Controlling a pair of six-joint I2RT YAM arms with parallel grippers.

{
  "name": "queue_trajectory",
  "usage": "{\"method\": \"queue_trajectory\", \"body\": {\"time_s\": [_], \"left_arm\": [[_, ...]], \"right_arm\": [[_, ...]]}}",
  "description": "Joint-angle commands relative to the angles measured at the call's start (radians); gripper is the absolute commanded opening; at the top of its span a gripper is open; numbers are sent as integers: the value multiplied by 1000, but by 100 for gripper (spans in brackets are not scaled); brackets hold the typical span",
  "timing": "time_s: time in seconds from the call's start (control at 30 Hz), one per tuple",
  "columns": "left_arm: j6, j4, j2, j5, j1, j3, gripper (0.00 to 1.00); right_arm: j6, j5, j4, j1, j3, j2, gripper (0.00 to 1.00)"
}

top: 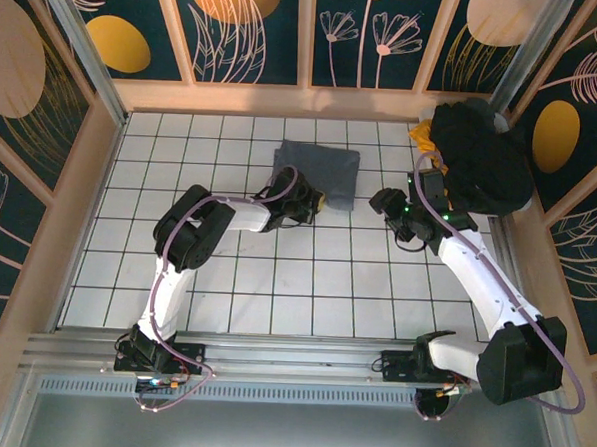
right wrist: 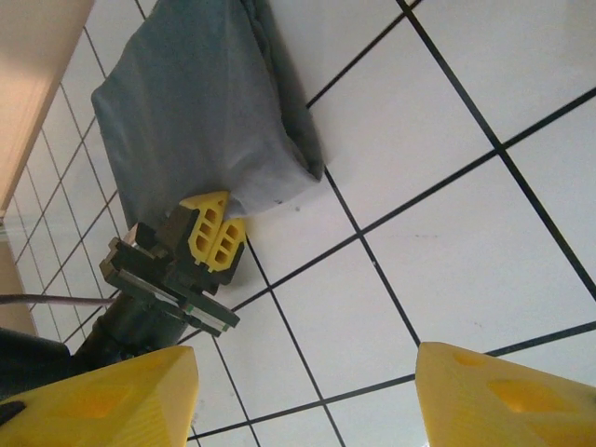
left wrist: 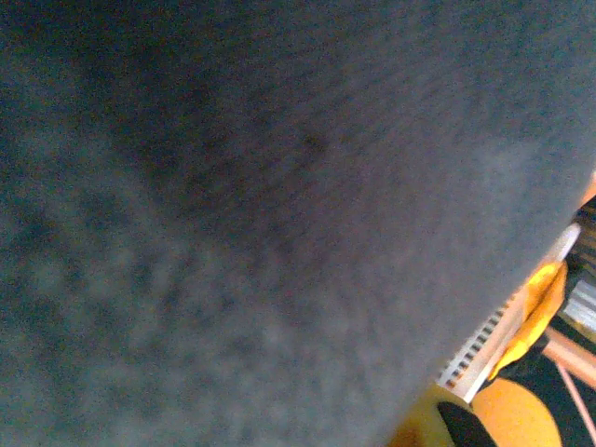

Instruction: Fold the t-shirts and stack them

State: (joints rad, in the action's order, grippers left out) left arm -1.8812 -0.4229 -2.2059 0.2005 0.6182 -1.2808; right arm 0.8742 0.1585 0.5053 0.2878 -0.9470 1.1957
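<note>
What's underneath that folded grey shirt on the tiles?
The grey shirt lies on the white tiled table. The left gripper is shut on its near edge, one finger tucked beneath. Whatever else lies under the cloth is covered.

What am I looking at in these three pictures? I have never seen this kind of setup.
Two robot arms are bolted at the near edge of a tiled table. The top view looks down from above and behind them; the other two pictures come from cameras on each wrist.

A folded grey shirt lies near the table's far side. The left gripper is shut on its near edge; the right wrist camera shows that gripper at the cloth from across the table. The left wrist picture is blurred grey cloth right against the lens.

The right gripper is open, holding nothing. A dark pile with some yellow cloth sits at the far right.
</note>
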Motion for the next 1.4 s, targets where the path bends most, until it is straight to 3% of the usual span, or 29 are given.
{"method": "queue_trajectory", "body": {"time_s": [0.0, 0.27, 0.37, 0.47, 0.57, 0.83, 1.07, 1.1, 1.2, 1.27, 1.3, 1.33, 1.37], "left_arm": [[34, -15, 34, -38, -121, 35, 0], [439, 15, 144, 139, -481, 138, 0], [643, 74, 119, 256, -614, 90, 0], [839, 179, 95, 304, -711, 42, 0], [1013, 307, 70, 299, -781, -3, 0], [1201, 430, 58, 286, -877, -40, 0], [1258, 509, 53, 253, -888, -101, 0], [1247, 504, 62, 255, -889, -97, 6], [1183, 465, 134, 255, -887, -38, 93], [1131, 430, 219, 255, -885, 27, 99], [1108, 421, 260, 248, -881, 56, 99], [1081, 412, 311, 239, -871, 91, 99], [1055, 406, 363, 224, -858, 129, 99]], "right_arm": [[-4, 4, 23, 1, -39, 1, 63], [-33, 41, -11, 6, -49, 33, 63], [-67, 84, -58, 11, -50, 46, 63], [-96, 133, -106, 16, -51, 57, 62], [-112, 165, -134, 16, -55, 70, 63], [-122, 189, -154, 16, -70, 112, 62], [-137, 243, -220, 17, -54, 108, 62], [-135, 255, -243, 17, -47, 99, 63], [-121, 295, -343, 17, -15, 55, 66], [-99, 319, -419, 16, 7, 22, 71], [-88, 330, -446, 13, 15, 13, 79], [-75, 340, -471, 7, 23, 6, 98], [-61, 346, -481, 1, 26, 5, 99]]}}
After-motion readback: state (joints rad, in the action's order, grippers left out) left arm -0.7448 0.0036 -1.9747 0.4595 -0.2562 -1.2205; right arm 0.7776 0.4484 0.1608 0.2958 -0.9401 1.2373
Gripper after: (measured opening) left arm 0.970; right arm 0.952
